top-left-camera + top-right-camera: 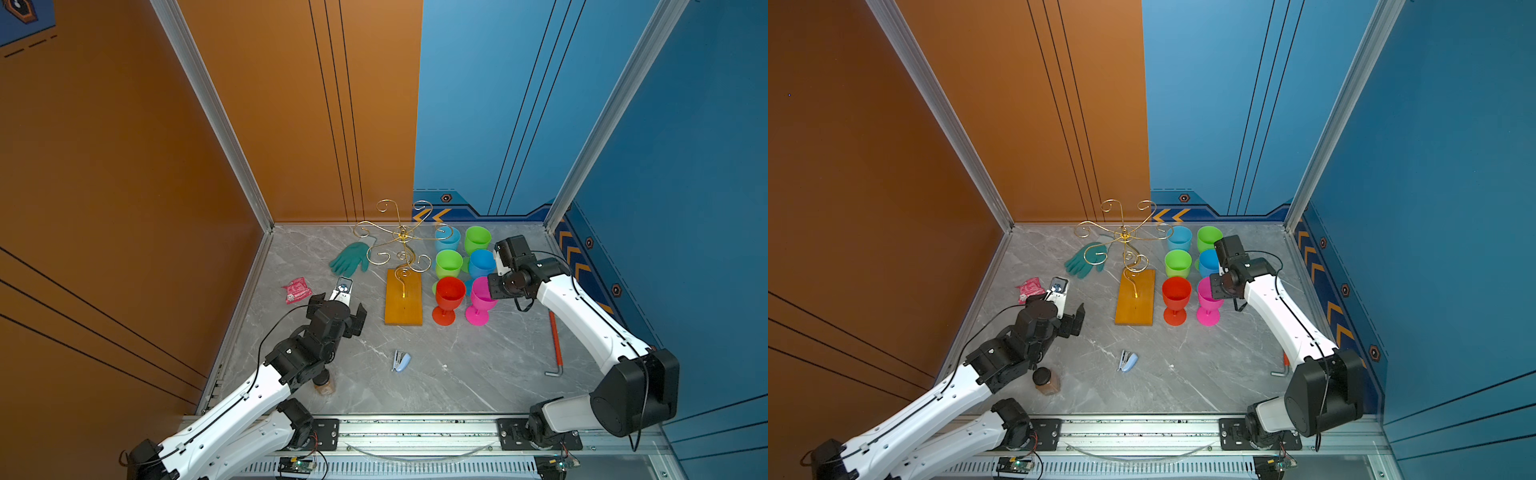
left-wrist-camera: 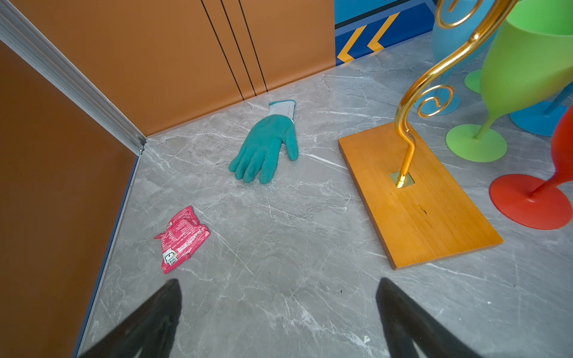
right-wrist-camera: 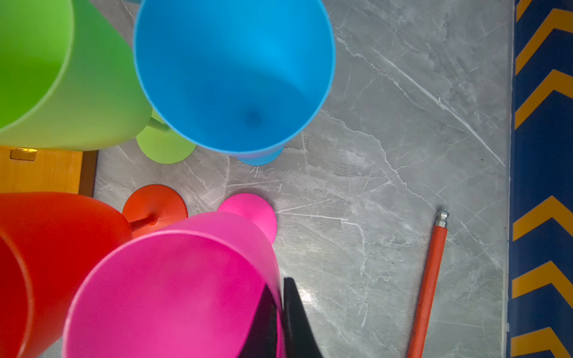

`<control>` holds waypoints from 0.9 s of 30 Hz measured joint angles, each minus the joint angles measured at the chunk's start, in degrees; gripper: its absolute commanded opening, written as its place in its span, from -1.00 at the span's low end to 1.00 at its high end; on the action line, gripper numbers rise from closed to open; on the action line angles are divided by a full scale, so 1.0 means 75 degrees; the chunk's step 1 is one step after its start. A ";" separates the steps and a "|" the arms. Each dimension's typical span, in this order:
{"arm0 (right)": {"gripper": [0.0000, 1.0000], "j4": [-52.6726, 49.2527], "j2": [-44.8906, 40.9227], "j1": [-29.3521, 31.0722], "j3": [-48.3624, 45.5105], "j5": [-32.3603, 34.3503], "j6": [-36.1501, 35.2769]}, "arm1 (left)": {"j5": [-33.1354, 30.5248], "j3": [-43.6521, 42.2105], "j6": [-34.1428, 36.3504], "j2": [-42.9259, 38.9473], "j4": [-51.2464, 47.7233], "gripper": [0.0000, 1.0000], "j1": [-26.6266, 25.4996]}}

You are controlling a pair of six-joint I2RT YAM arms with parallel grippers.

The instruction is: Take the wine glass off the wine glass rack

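The right gripper pinches the rim wall of the pink plastic wine glass, seemingly light, stiff and slippery, between its jaws; the left gripper gapes empty.

We read this as a robotics lab test cell. A printed orange wall panel and a blue wall panel box in a marble-look tabletop, framed by aluminium posts. A white-and-black left arm and right arm stand on a slotted metal rail, with a bare circuit board below it. Unrelated props lie about: glove, stapler, pink snack wrapper.
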 measured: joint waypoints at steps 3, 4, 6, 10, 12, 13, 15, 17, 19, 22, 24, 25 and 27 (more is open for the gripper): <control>-0.79 0.0020 0.0023 0.0000 0.0000 -0.0003 0.0000 | 0.0009 0.0000 -0.0020 0.0026 0.0003 0.96 0.0003; -0.78 0.0038 0.0023 0.0000 0.0000 -0.0003 0.0000 | 0.0009 0.0000 -0.0023 0.0029 0.0000 0.96 0.0003; -0.76 0.0058 0.0023 0.0000 0.0000 -0.0003 0.0003 | 0.0009 0.0000 -0.0023 0.0029 0.0003 0.96 0.0006; -0.70 0.0061 0.0023 0.0000 -0.0003 -0.0009 0.0000 | 0.0009 0.0000 -0.0023 0.0029 0.0003 0.96 0.0041; -0.68 0.0061 0.0023 0.0000 -0.0003 -0.0026 0.0000 | 0.0006 0.0000 -0.0023 0.0035 0.0003 0.96 0.0061; -0.66 0.0061 0.0023 0.0000 -0.0003 -0.0029 0.0000 | 0.0006 0.0000 -0.0023 0.0038 0.0003 0.96 0.0064; -0.63 0.0061 0.0023 0.0000 -0.0003 -0.0032 0.0003 | 0.0006 0.0000 -0.0026 0.0058 0.0003 0.96 0.0067; -0.60 0.0061 0.0023 0.0000 -0.0003 -0.0032 0.0000 | 0.0006 0.0000 -0.0023 0.0073 0.0003 0.96 0.0070; -0.53 0.0061 0.0020 0.0000 -0.0003 -0.0038 0.0000 | 0.0006 0.0000 -0.0023 0.0096 0.0000 0.96 0.0087; -0.38 0.0061 0.0006 -0.0003 -0.0003 -0.0058 0.0015 | 0.0009 0.0000 -0.0023 0.0114 0.0003 0.96 0.0140; -0.25 0.0064 -0.0044 -0.0026 -0.0003 -0.0064 0.0023 | 0.0017 0.0000 -0.0023 0.0122 0.0006 0.96 0.0233; -0.18 0.0064 -0.0096 -0.0050 -0.0003 -0.0067 0.0009 | 0.0050 0.0000 -0.0023 0.0131 0.0012 0.96 0.0323; -0.08 0.0064 -0.0230 -0.0108 -0.0003 -0.0085 -0.0009 | 0.0143 0.0000 -0.0023 0.0157 0.0017 0.96 0.0551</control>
